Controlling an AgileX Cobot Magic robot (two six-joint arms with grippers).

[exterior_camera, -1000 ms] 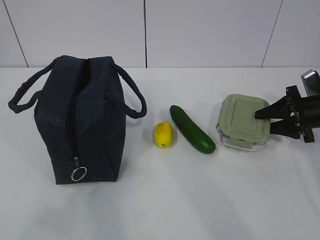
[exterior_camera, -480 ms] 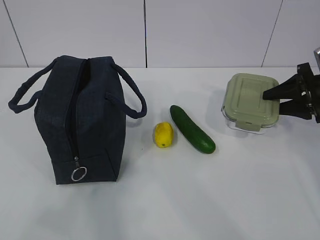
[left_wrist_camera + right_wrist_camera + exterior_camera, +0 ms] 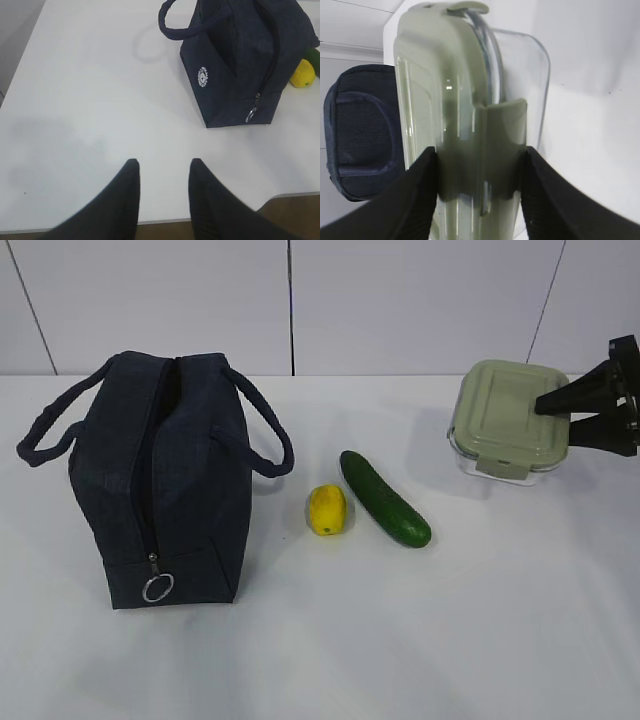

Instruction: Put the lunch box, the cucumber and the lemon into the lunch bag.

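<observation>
At the left of the exterior frame the lunch bag (image 3: 160,480) stands upright on the white table (image 3: 330,640), its zipper running down the near end to a silver ring pull (image 3: 157,587), its two loop handles drooping to either side. In the left wrist view the left hand (image 3: 161,177) hangs over bare table at the lower middle of the frame, fingers moderately apart and holding nothing, with the bag well apart at the upper right. Just right of the bag, at centre frame, the lemon (image 3: 327,510) lies on the table with the cucumber (image 3: 384,498) just beside it, angled toward lower right. At the upper right the right hand (image 3: 560,415) grips the lunch box (image 3: 508,420) from the right edge, one finger over the sage-green lid (image 3: 505,410) and one beneath; the box looks lifted clear of the table. The right wrist view shows both fingers (image 3: 412,200) straddling the box.
</observation>
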